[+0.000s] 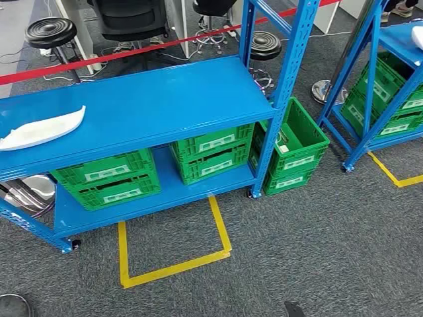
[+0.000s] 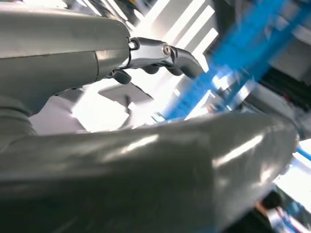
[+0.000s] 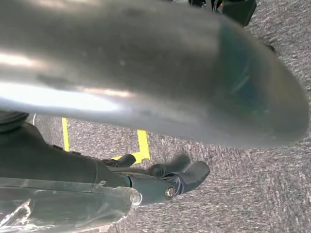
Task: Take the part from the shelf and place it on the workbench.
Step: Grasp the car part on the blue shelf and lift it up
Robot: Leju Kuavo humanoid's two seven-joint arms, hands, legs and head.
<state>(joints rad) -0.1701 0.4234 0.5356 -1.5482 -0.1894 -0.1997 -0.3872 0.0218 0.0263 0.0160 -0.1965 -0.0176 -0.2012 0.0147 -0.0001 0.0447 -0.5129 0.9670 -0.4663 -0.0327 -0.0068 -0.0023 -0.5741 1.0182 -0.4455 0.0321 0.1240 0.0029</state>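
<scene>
A long white curved part (image 1: pixel 42 129) lies flat at the left end of the blue rack's top board (image 1: pixel 159 99). On the second blue rack (image 1: pixel 371 99) at the far right, a bit of another white thing (image 1: pixel 418 36) shows at the picture's edge. In the left wrist view my left hand (image 2: pixel 157 53) has its fingers stretched out and apart, with nothing in them, before blurred blue rack beams. In the right wrist view my right hand (image 3: pixel 172 177) hangs over grey carpet, its fingers loosely extended and holding nothing.
Green crates (image 1: pixel 107 178) (image 1: pixel 213 153) stand on the rack's lower board, and another green crate (image 1: pixel 291 148) sits on the floor by the right post. A yellow tape outline (image 1: pixel 172 267) marks the carpet in front. Red barrier tape (image 1: pixel 125 51), stools and a chair lie behind.
</scene>
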